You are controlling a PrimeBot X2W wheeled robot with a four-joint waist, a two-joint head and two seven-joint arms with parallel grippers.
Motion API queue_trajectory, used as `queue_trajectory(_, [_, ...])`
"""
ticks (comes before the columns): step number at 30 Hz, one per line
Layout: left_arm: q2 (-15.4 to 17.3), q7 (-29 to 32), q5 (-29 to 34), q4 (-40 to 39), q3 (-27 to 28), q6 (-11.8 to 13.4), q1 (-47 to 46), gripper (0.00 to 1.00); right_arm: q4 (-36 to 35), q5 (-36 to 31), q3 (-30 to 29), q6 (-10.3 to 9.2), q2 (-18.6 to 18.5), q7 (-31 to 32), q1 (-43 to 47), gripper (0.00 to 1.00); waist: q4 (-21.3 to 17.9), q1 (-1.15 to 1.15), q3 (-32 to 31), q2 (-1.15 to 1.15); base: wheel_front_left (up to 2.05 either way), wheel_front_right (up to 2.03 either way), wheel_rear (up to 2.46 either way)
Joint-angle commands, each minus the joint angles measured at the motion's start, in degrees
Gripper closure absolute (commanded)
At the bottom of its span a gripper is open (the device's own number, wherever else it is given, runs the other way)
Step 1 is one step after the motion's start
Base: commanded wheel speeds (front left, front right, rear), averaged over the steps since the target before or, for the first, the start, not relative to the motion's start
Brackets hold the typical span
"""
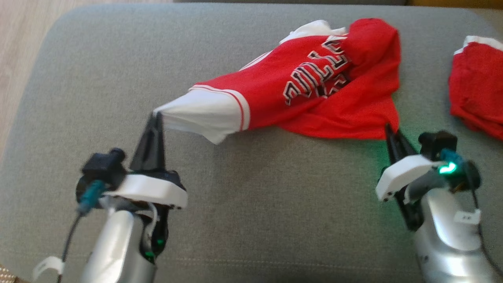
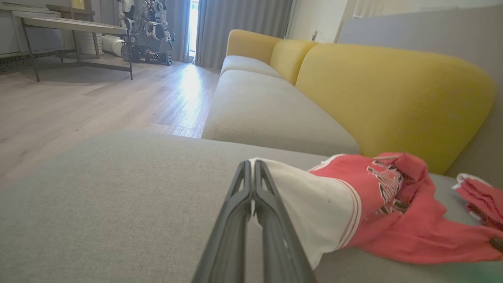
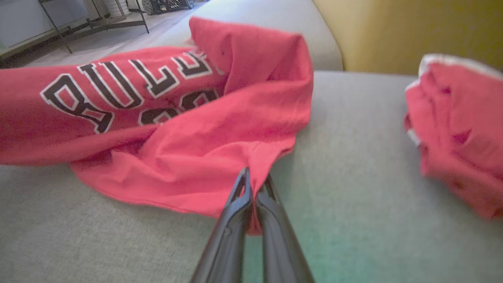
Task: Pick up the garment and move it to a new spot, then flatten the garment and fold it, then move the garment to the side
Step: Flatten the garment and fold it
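- so the garment (image 1: 314, 90) is lying crumpled on the grey cushion (image 1: 275, 196), toward the far right of it; red body, black white-outlined lettering facing up, right side folded over itself into a hump
- left tool (image 1: 156, 116) is clamped shut on the very tip of the white sleeve (image 1: 204, 114); the sleeve gets pulled out into a point toward the near left, red stripes where it meets the red body
- same thing from the left wrist view: both fingers of the left tool (image 2: 251, 163) pressed together, white cloth coming off their right side, the garment (image 2: 412, 232) trailing away to the right
- right tool (image 1: 389, 127) is closed too, pinching the near right corner of the red hem; green light glowing on its wrist
- right wrist view backs that up: right tool (image 3: 255, 179) has a bit of red cloth squeezed between the fingers; the garment (image 3: 177, 157) bunches up just beyond
- a smaller red bundle (image 1: 477, 94) with white trim sits apart at the far right edge; nothing touches it
- yellow backrest (image 2: 393, 102) behind the cushion; wood floor (image 2: 98, 102) off to the left
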Motion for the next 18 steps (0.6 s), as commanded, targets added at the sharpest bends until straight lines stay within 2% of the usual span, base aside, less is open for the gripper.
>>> queue_trajectory(1, [0.6, -0.5, -1.8, -2.9, 3.1, 0.2, -1.1, 1.00, -3.9, -2.1, 1.3, -0.05, -1.1, 0.6, -1.0, 1.00, -0.6, 0.00, -1.1, 0.00, 0.00, 0.00, 0.00])
queue_trajectory(5, [0.6, -0.5, -2.4, -5.5, 5.6, -0.7, -1.8, 1.00, -11.9, -5.0, 3.7, -0.05, -5.4, 4.2, -1.5, 1.00, -1.4, 0.00, -3.4, 0.00, 0.00, 0.00, 0.00])
queue_trajectory(8, [0.6, -0.5, -1.6, -8.0, 7.6, -1.7, -2.7, 1.00, -18.3, -4.4, 5.6, -0.05, -9.7, 6.8, -2.4, 1.00, -1.8, 0.00, -5.5, 0.00, 0.00, 0.00, 0.00])
queue_trajectory(14, [1.3, -0.5, -0.1, -14.3, 9.7, -3.2, -4.7, 1.00, -29.3, 0.3, 10.4, -0.05, -18.1, 12.2, -4.3, 1.00, -2.2, 0.00, -9.9, 0.00, 0.00, 0.00, 0.00])
queue_trajectory(18, [2.6, 0.6, 0.8, -19.5, 9.1, -3.8, -5.2, 1.00, -37.1, 4.7, 12.5, -0.05, -22.9, 18.6, -4.9, 1.00, -2.4, 0.00, -11.4, 0.00, 0.00, 0.00, 0.00])
